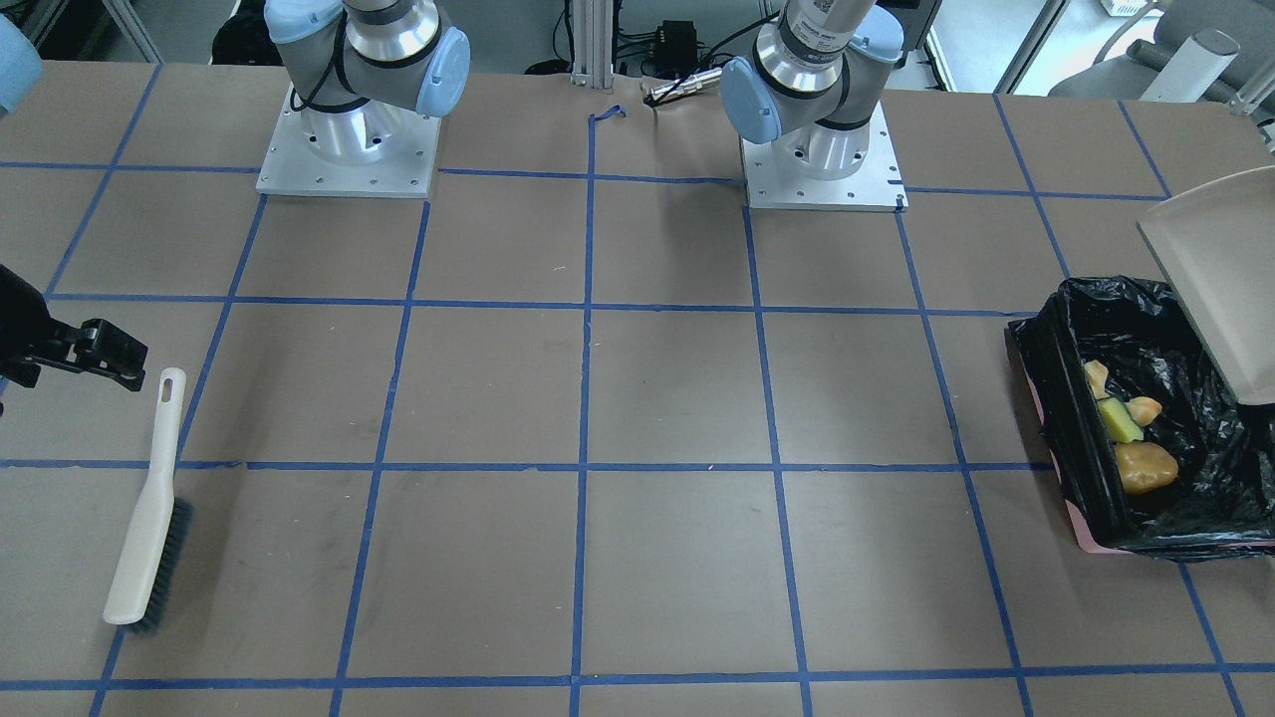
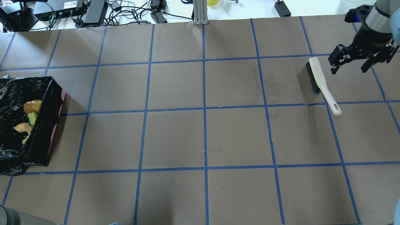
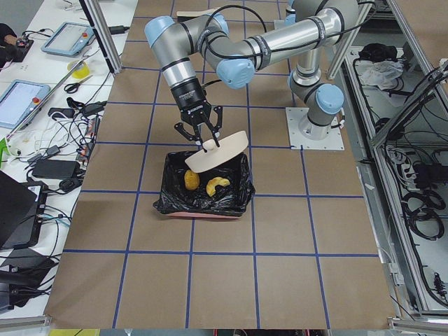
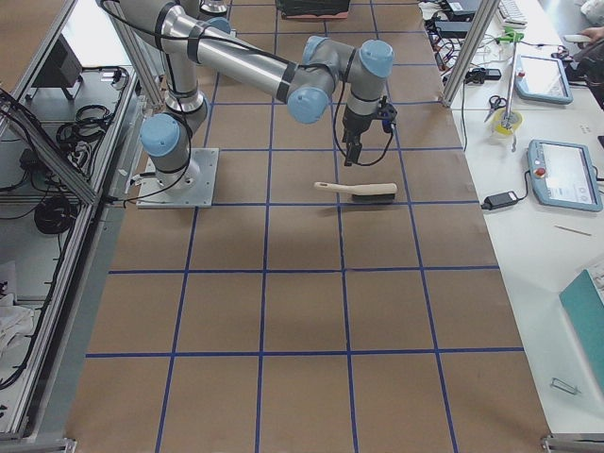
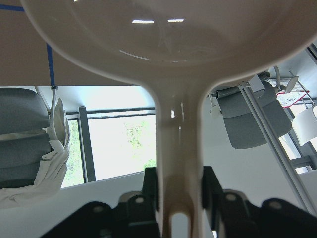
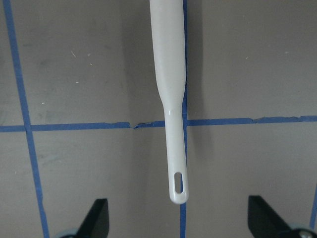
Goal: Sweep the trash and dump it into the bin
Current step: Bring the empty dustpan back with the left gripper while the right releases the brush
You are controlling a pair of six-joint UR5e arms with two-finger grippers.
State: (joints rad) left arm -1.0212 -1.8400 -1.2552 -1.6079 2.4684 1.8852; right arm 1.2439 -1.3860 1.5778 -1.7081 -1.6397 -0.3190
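Overhead, right gripper (image 2: 349,68): black fingers were spread wide and held nothing, above the brown paper table (image 2: 203,137) with its blue tape grid.
Overhead, brush (image 2: 318,79): lay flat just beside that claw, with a slim cream plastic handle and dark bristles.
Overhead, bin (image 2: 43,131): a rectangular box in a crinkly glossy black bag, well apart from that claw.
Front view, bin contents: a lumpy golden-brown potato shape (image 1: 1146,466), a yellow wedge (image 1: 1118,420) and a curved tan bread piece (image 1: 1144,408) lay bunched together.
Left-side view, left gripper (image 3: 203,134): hung above the bin, with the dustpan (image 3: 218,150) tilted beneath it.
Left wrist, dustpan: its smooth beige handle was pinched between the jaws.
Right wrist, brush: the slotted handle tip lay between the spread fingers.
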